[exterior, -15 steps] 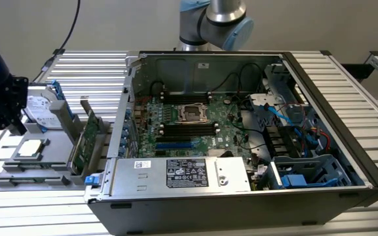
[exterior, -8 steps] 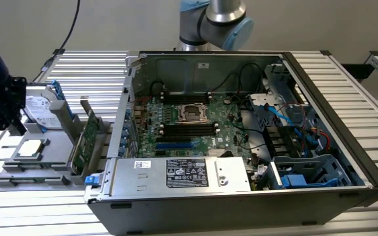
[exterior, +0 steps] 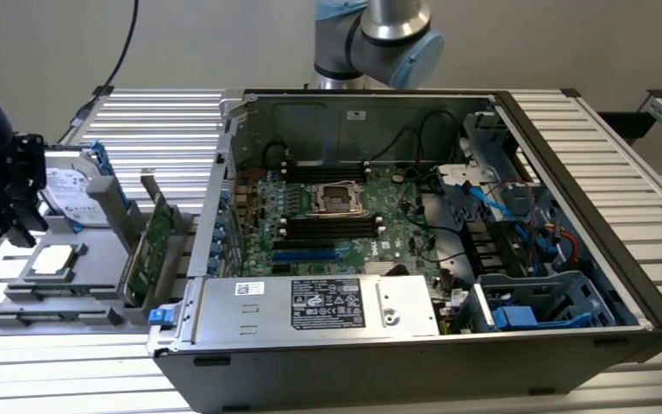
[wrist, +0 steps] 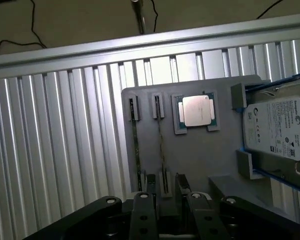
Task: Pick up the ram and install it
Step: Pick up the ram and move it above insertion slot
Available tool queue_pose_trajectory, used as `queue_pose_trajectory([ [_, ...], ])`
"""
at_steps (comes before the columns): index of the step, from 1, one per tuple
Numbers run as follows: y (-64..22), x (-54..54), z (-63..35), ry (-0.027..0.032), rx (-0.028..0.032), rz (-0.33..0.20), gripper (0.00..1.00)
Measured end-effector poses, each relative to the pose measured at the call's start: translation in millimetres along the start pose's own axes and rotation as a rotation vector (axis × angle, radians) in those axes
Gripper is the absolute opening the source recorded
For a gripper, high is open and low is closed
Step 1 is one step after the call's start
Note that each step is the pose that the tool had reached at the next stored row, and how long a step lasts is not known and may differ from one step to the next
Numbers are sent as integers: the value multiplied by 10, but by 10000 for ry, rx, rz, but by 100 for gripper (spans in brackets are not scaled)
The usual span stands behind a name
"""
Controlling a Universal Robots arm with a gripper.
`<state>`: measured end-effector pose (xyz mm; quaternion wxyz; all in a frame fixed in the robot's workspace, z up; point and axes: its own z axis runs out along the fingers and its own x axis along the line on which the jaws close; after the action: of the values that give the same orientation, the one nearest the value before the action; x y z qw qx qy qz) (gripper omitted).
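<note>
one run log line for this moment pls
gripper: jaws open, holding nothing | nearest: ram, standing on edge in tray | ram: not yet lifted

On the drive (wrist: 275, 127): a white label with a brand word near its far edge, read as "Seagate". Under that word, rows of tiny print and small dark signs, too small to read.

On top of the silver power box (exterior: 227, 315): a black label (exterior: 334, 304) with white lines of print and a row of little signs, all too small to read. Just beside it, a small white sticker (exterior: 249, 289) with dark print like a bar code, not readable either.

On the back wall inside the case (exterior: 308, 116): one tiny white sticker (exterior: 358, 112), too small to read.
</note>
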<state>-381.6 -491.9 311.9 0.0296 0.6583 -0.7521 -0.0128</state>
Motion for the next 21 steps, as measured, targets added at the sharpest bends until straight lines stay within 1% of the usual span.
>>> queue_pose_trajectory([
  [6, -16, 98, 77, -20, -10, -256, 30],
  [13, -27, 198, 202, -59, -66, -517, 30],
  [21, -35, 285, 350, -99, -126, -870, 30],
])
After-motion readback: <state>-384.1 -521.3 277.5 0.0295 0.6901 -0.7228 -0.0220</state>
